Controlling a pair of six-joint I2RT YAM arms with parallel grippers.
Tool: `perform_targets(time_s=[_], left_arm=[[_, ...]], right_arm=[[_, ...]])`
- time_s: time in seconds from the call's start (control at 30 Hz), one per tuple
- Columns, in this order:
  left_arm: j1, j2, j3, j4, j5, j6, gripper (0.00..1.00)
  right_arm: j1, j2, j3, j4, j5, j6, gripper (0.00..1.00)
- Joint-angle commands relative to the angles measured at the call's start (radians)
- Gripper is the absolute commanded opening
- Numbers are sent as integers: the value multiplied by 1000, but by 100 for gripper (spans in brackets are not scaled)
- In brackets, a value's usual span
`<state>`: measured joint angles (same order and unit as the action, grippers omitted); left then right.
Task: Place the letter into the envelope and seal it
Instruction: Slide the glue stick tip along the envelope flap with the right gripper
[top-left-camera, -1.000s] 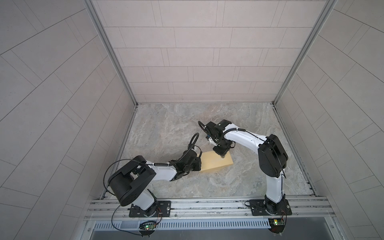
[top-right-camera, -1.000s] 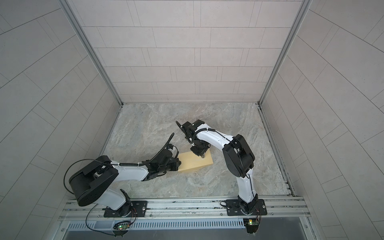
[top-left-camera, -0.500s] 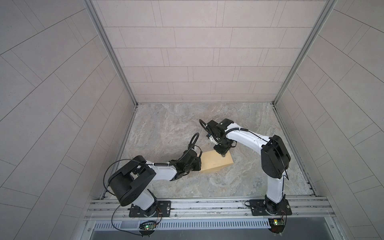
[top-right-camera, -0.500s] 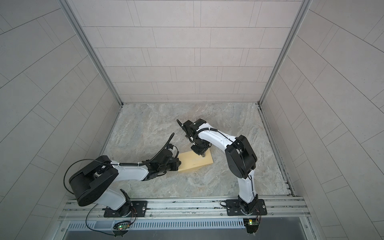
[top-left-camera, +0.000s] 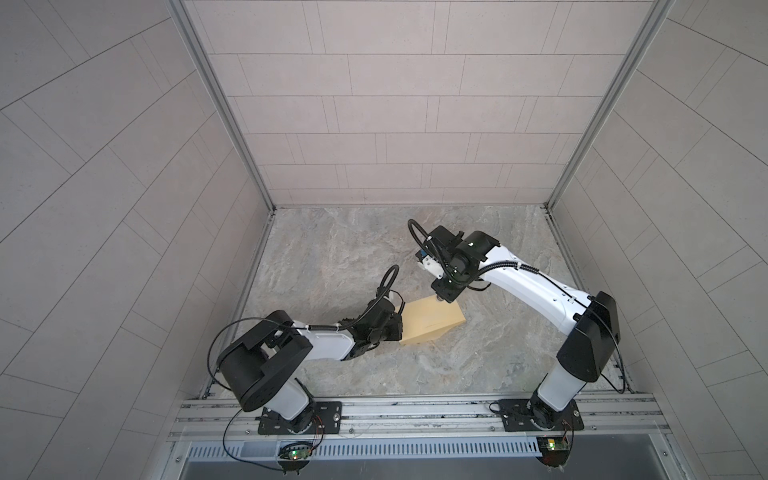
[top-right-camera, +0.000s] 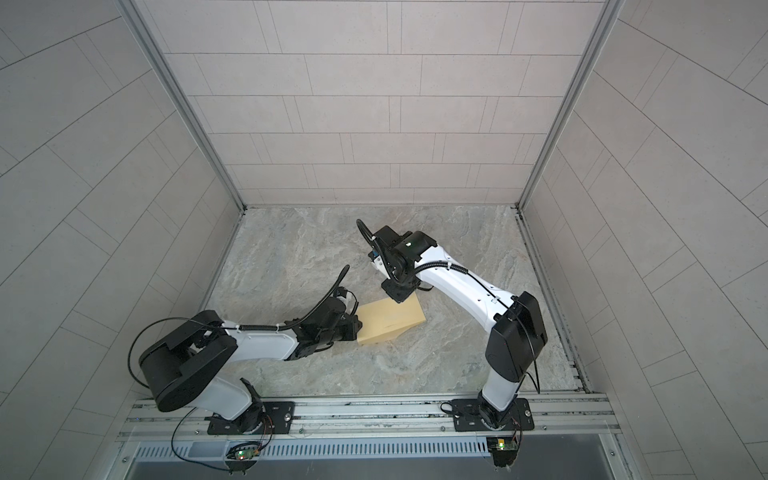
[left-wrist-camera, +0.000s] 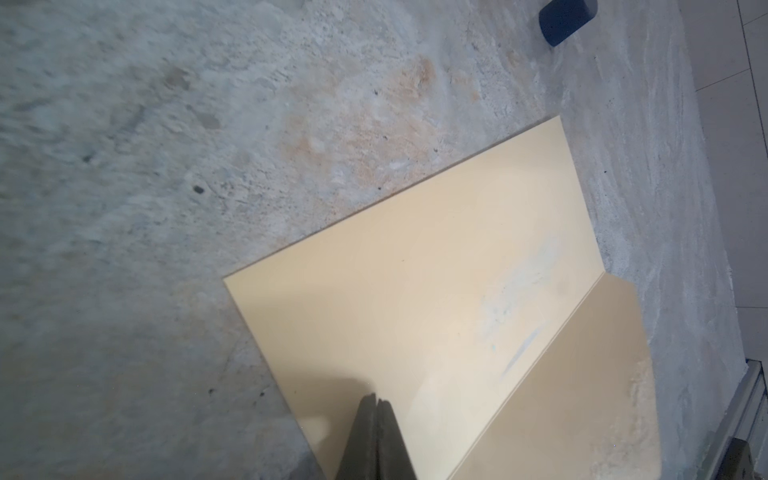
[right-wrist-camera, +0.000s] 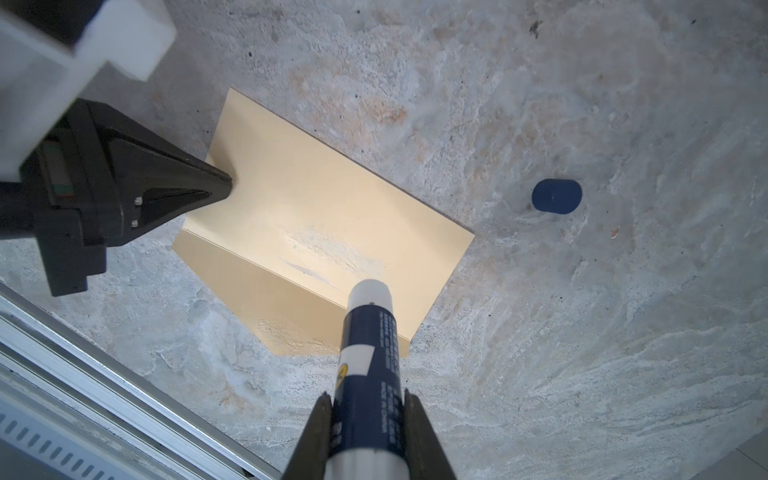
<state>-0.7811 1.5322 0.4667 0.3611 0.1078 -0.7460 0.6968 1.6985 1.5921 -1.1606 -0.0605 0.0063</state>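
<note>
The envelope (right-wrist-camera: 324, 216) lies flat on the stone table (right-wrist-camera: 582, 332) with its flap (right-wrist-camera: 270, 299) folded open. We cannot see the letter in any view, so we judge it is already inside. The left gripper (right-wrist-camera: 226, 185) is clenched on nothing, and its tip presses down on the envelope's short edge to pin it. The right gripper (right-wrist-camera: 365, 399) grasps the glue stick (right-wrist-camera: 368, 345), whose white tip hangs at the envelope's fold line, at the end far from the left gripper. A pale glue smear (right-wrist-camera: 332, 249) already marks the envelope's body just beside the fold. The blue cap (right-wrist-camera: 557, 196) lies well apart from the envelope, beyond its far short edge.

We judge the step in hand is gluing before closing the flap. To do it well, we draw the stick along the fold in one light, straight pass toward the pinned end. We hold the stick tilted so that only its tip touches the paper. The pinning tip must bear down firmly enough that the envelope does not slide or buckle under the drag. We also stop short of the left gripper, so no glue reaches its fingers.
</note>
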Motion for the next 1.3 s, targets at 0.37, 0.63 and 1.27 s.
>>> perform_targets(time_s=[0.37,0.63,1.27], left_arm=[[3,30,-5,-63,-19,16,0],[3,31,-13,-56,-17,11,0],[3,38,-16,-47,-14,10,0]], right_arm=[[110,152,25,23,-18,46,0],[129,220,28,33,-29,56,0],[142,305,29,-2,56,56,0]])
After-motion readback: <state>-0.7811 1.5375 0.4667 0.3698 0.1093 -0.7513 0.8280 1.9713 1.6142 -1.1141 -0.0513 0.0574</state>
